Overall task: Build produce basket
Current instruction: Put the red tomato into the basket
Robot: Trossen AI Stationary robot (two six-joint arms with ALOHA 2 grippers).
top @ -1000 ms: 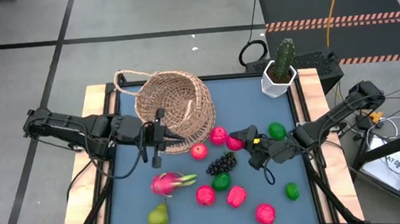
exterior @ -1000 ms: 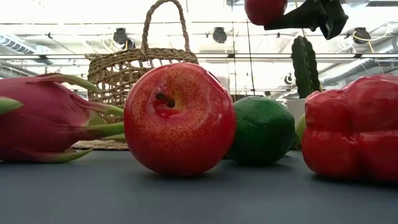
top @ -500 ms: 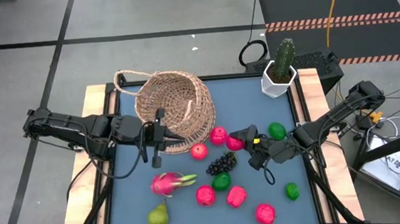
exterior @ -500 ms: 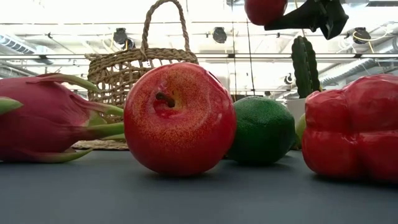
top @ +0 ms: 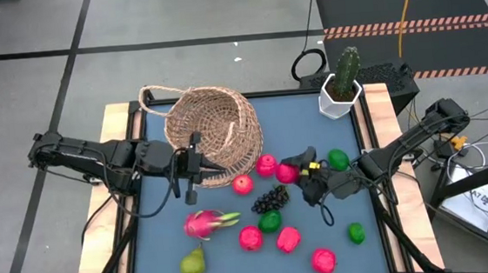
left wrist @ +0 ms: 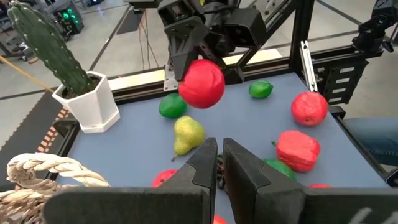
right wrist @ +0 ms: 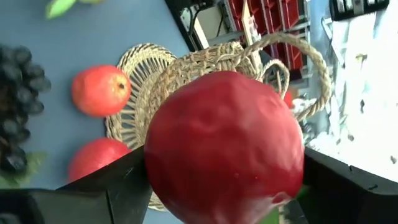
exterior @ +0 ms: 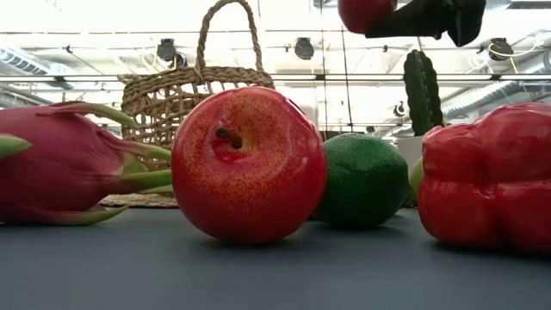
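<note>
Above the counter (top: 159,226), right of middle: right hand (top: 297,169) spread wide around a round red fruit (left wrist: 201,84), lifted clear of the surface, as seen from the low camera. Firmly pinched between both fingers, fruit bulging past them on either side. Left hand (top: 191,169) closed on nothing, parked beside the basket (top: 213,135), fingertips nearly meeting in its own wrist camera.

Basket standing upright at the far left of the counter, mouth facing up, thin loop handle (top: 155,93) at its far edge. Rest of the produce scattered on the counter: dragon fruit (top: 205,223), pear (top: 193,263), grape bunch (top: 270,199), limes, more red and pink pieces. White pot with cactus (top: 341,83) at the far right corner, no part of the job.

Handling, as a judgement: held fruit probably hollow plastic, light, stiff, smooth and glossy, so liable to squirt out of a grip off its widest part; best held across the middle, as now. Basket light and springy, likely to skid or tip if nudged; rim or handle the sensible places to grip. Grapes and dragon fruit lumpy, better taken by the body than by stalk or leaf.

No brand, label or legible writing anywhere on the fruit, basket or pot.
</note>
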